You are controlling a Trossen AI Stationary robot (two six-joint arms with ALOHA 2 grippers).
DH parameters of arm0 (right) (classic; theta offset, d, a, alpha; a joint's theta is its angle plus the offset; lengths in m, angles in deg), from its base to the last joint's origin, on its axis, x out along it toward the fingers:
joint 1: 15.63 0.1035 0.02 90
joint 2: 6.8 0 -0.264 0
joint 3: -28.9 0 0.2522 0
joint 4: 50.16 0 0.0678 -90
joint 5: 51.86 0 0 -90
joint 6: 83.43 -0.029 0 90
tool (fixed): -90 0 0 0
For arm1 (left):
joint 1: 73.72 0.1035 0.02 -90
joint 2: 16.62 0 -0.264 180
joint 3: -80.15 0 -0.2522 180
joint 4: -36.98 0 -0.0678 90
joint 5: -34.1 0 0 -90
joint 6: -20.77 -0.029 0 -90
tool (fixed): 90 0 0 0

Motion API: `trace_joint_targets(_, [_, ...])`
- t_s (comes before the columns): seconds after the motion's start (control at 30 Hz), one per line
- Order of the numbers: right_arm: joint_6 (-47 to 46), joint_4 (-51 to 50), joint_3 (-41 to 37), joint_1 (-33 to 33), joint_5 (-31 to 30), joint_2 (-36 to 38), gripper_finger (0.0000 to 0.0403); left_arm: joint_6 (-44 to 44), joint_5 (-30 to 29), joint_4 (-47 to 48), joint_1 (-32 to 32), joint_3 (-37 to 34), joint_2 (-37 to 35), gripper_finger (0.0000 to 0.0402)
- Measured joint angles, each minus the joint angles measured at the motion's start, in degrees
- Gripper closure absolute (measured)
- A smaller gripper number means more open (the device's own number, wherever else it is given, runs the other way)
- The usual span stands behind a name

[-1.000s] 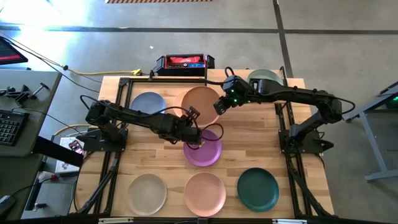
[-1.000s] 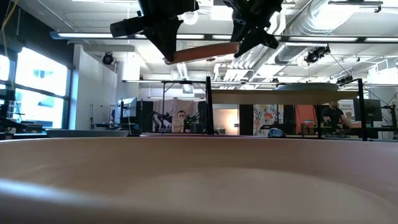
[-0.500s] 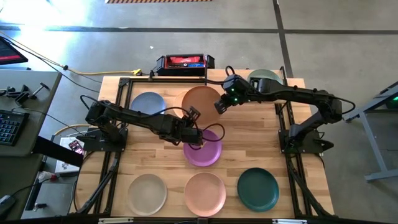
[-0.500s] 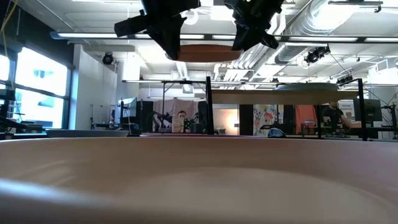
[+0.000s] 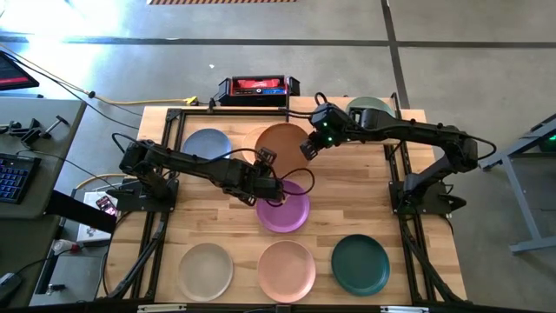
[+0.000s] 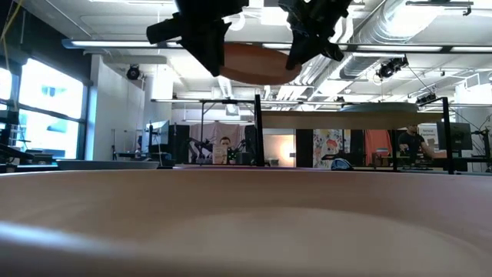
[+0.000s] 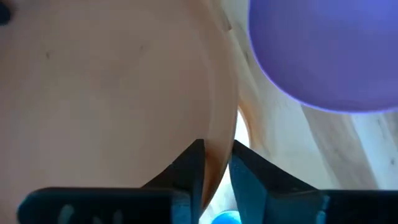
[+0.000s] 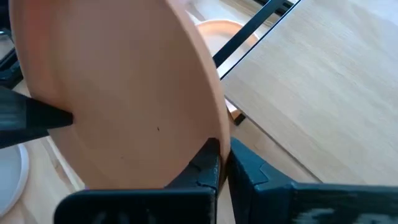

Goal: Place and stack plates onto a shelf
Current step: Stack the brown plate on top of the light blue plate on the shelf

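**Now: orange plate held aloft betw. two hands, over the table, left of the shelf**

Right hand [image 5: 306, 149] is clamped on the rim of the orange plate [image 5: 281, 144]; in the right wrist view its two dark fingers [image 8: 208, 163] pinch the rim edge w/ no gap. Left hand [image 5: 265, 163] sits at the opposite rim; in the left wrist view its fingers [image 7: 193, 163] straddle the plate's edge w/ a thin gap showing on one side, so whether it grips or has let go can't be told.

Low view: the plate [image 6: 257, 65] hangs well above the table, slightly tilted, w/ both arms coming in from above.

High view: the plate hovers over the table's [image 5: 347, 204] far side, left of the shelf. Peach plate [image 5: 257, 135] peeks out from under it on the table; blue plate [image 5: 207, 145] lies just beside, to the left. Pale green plate [image 5: 373, 108] sits at the far right corner, partly under the right arm. Purple plate [image 5: 287, 209] is mid-table, touching or just below the left hand. Along the near edge, left to right: beige plate [image 5: 206, 270], pink plate [image 5: 287, 270], dark teal plate [image 5: 360, 264], all apart. Red-and-black box [image 5: 258, 88] sits past the table's far edge.
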Motion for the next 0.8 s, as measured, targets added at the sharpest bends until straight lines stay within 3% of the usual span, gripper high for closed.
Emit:
trace_joint_targets(0.37, [0.22, -0.18, 0.0, -0.76, -0.36, 0.04, 0.0402, 9.36, -2.56, 0.4, -0.2, -0.04, -3.31, 0.031])
trace_joint_targets(0.8, [0.24, 1.92, 0.02, -0.76, -0.4, 0.82, 0.0403, 10.08, 0.65, 0.32, -0.53, -0.02, -8.07, 0.0309])
